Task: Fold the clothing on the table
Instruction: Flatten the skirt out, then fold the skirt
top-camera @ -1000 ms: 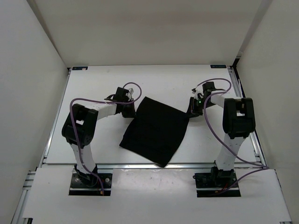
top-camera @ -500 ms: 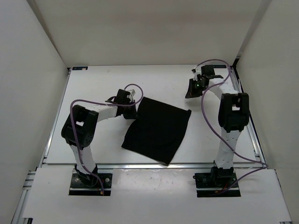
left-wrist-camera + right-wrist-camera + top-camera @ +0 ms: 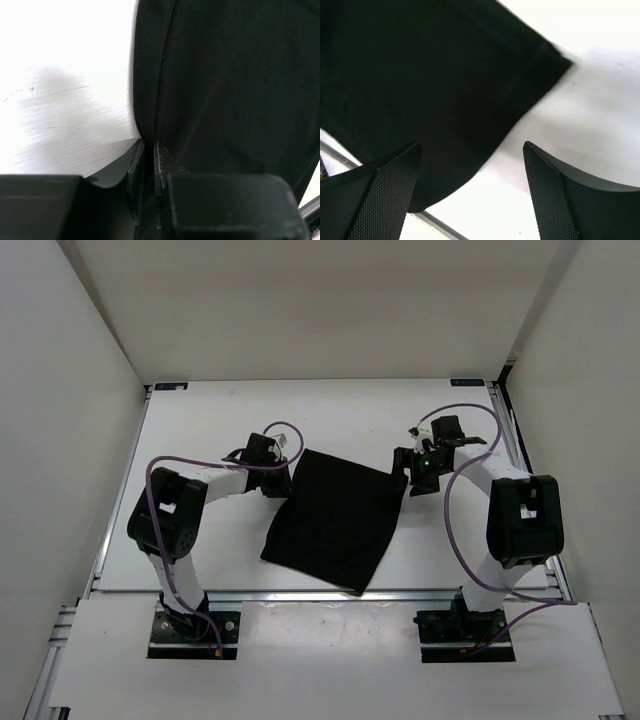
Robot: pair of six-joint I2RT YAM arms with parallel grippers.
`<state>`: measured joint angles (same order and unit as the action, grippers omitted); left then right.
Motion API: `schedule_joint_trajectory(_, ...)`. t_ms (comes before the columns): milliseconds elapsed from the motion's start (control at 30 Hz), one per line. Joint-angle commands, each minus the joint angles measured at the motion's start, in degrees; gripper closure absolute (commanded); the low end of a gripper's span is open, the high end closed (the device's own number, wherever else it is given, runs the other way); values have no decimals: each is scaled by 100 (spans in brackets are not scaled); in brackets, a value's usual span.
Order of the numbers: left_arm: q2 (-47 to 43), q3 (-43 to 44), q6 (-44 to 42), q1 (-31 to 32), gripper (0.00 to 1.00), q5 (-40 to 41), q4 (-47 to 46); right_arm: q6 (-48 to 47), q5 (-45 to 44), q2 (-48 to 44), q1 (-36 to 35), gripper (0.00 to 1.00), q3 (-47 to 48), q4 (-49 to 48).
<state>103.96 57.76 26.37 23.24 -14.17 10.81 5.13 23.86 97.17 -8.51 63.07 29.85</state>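
Cloth [image 3: 335,525] lies flat on the table [image 3: 200,420] at the centre of the top view, skewed so that one corner points to the lower edge of the frame, close to the rail [image 3: 260,593]. It is plain black, matte and thin, a sheet with straight edges, and a doubled hem shows along its side in the left wrist view. It will likely handle as light and limp, sagging from wherever it is lifted and bunching if dragged by one point. The two upper corners look like the best holds, pinched through the hem and carried together. The table is white, hard and faintly scuffed, so the fabric should slide on it without snagging. The left gripper [image 3: 280,480] sits partway down the cloth's left edge. Its jaws are nearly together with the hem running into the slit, but the view is too dark to tell whether they pinch it. The right gripper [image 3: 405,468] hangs over the upper right corner with its jaws spread wide and its mesh-textured pads [image 3: 390,195] gripping nothing.
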Motion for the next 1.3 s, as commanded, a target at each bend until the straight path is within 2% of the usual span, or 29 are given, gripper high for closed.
schedule_joint_trajectory(0,-236,-194,-79,-4,75,11,184,-3,-118,241,183,14,91,-129)
schedule_joint_trajectory(100,-289,-265,-71,13,75,37,132,6,-101,549,332,14,302,-67)
schedule_joint_trajectory(200,-341,-335,-9,22,75,20,62,33,31,847,464,22,390,-67)
schedule_joint_trajectory(300,-403,-352,-18,5,76,20,62,-11,49,1084,421,36,565,-49)
schedule_joint_trajectory(400,-394,-318,0,-40,76,-15,88,50,75,1252,281,57,785,-32)
schedule_joint_trajectory(500,-438,-335,0,-31,77,-42,88,24,-108,1427,148,85,1101,-32)
schedule_joint_trajectory(533,-430,-327,-9,-22,77,-76,88,15,-162,1489,122,88,1137,-58)
schedule_joint_trajectory(600,-473,-379,34,-65,78,-50,97,-29,-416,1700,122,100,1575,-67)
schedule_joint_trajectory(867,-701,-783,131,84,79,-147,-34,-451,-768,2597,245,100,3369,47)
schedule_joint_trajectory(933,-719,-810,123,84,77,-103,-9,-460,-804,2606,201,79,3563,100)
schedule_joint_trajectory(967,-728,-792,79,49,76,-94,-26,-469,-778,2545,166,59,3511,100)
schedule_joint_trajectory(1000,-728,-757,79,-4,70,-103,9,-408,-786,2370,105,35,3293,118)
schedule_joint_trajectory(1033,-728,-722,79,-82,55,-68,9,-311,-795,2107,130,24,2986,22)
schedule_joint_trajectory(1067,-746,-687,70,-118,48,-51,70,-206,-864,1792,52,22,2600,-40)
schedule_joint_trajectory(1100,-798,-635,53,-127,34,-24,71,-188,-874,1658,17,19,2396,-84)
schedule_joint_trajectory(1133,-894,-573,18,-188,14,2,97,-144,-848,1309,-18,19,1985,-75)
schedule_joint_trajectory(1167,-930,-573,-18,-197,1,46,140,-117,-665,913,60,20,1625,-41)
schedule_joint_trajectory(1267,-1307,-467,-132,-250,1,64,158,-161,-111,183,227,23,894,161)
